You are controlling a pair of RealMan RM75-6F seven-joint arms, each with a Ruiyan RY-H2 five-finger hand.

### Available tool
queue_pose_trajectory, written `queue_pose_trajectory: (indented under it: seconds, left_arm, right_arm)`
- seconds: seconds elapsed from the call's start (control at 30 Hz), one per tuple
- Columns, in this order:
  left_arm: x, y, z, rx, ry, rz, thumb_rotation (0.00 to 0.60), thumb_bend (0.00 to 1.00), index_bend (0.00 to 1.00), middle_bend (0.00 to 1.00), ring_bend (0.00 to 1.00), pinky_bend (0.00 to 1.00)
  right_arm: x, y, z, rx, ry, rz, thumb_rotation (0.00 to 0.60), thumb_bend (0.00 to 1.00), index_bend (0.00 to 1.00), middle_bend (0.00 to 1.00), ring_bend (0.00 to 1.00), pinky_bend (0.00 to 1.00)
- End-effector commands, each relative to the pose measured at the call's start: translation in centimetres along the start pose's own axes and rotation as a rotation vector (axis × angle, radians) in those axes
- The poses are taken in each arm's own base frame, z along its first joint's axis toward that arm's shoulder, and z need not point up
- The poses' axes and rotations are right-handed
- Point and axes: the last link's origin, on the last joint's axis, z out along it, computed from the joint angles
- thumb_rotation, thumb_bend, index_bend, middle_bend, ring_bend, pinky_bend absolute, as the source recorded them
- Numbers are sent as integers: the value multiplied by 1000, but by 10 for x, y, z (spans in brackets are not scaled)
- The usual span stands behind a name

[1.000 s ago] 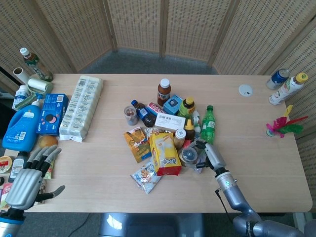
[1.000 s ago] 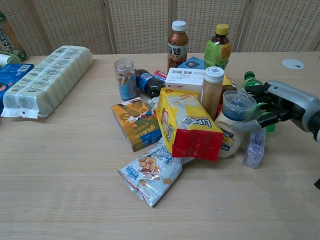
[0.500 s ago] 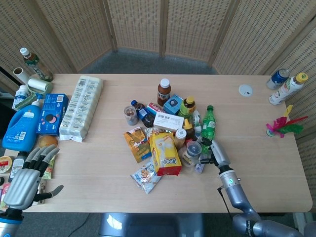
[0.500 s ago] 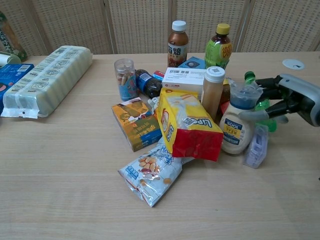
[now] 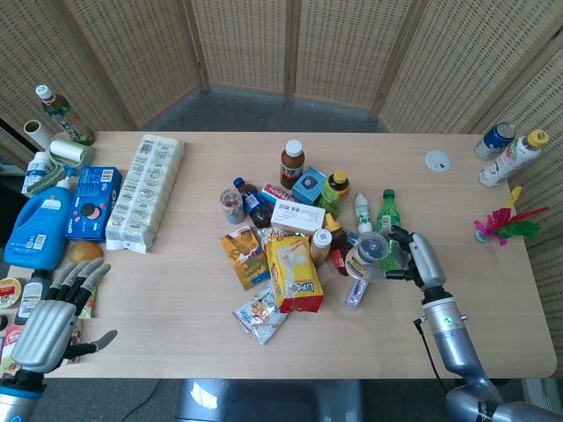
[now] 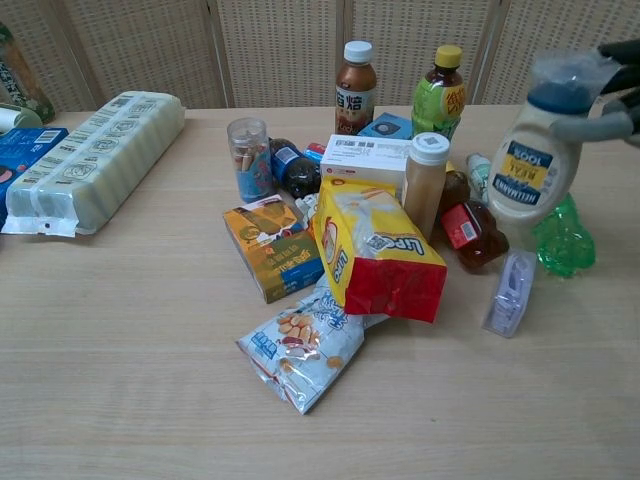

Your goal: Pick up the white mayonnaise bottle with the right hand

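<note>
Mayonnaise bottle point(image 6: 535, 170) hangs above the table point(image 6: 120, 340), gripped near its cap by right-hand fingers point(image 6: 600, 125).

Left hand point(image 5: 54, 318) silver-grey metal w/ dark segmented fingers, right hand point(image 5: 420, 260) grey shell w/ black fingers, silver forearm, green LED dot, black cable.

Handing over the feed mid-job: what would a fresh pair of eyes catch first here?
The white mayonnaise bottle hangs tilted above the table, gripped near its cap by the right hand. Below it lies the heap of snacks, topped by a yellow-and-red Lipo packet. The left hand waits at the near left edge.
</note>
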Motion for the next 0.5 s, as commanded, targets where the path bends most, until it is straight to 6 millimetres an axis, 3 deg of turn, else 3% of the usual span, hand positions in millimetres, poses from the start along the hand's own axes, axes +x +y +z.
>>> queue_pose_trajectory:
  seconds: [0.03,0.3,0.5]
  left_arm:
    - [0,1,-1,-2,1,-3,600,222,79,35,0,0]
    - [-1,0,-8,-1,9,-11,600,222,79,35,0,0]
    - [1,-3,-14,7,18,-14,600,221,78,36,0,0]
  right_arm:
    - [27,-25,-1,41,58,25,600,15,803,1000,857,937]
    - [54,-64,-4,96,97,81,600,14,806,1000,859,938]
    - [60,-76,-9,112,99,102,600,15,808,1000,859,937]
